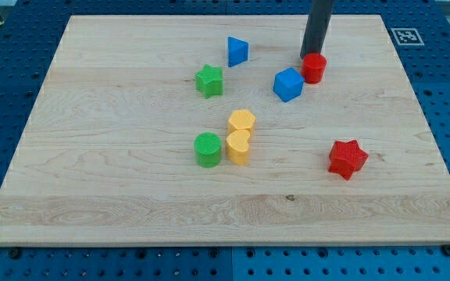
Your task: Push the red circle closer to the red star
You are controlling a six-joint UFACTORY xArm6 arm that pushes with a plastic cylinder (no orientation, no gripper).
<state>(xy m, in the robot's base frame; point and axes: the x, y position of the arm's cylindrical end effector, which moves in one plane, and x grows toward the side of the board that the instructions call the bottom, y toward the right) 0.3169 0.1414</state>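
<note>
Camera view, my end: no hand on this rig, so no open/closed state to give, just dark rod. My tip (309, 56) sits right behind red circle (314, 68), on its top-left side, looks touching. Red circle near view's top, just right of blue cube (287, 84). Red star (347, 158) well apart, lower right on wooden surface (131, 203). Blue triangle-ish block (237, 51) and green star (208, 80) upper middle. Green circle (207, 149) beside two yellow blocks (241, 134), centre.

Rod's upper length past the view's top; my tip (305, 57) hidden behind red circle (314, 68).
</note>
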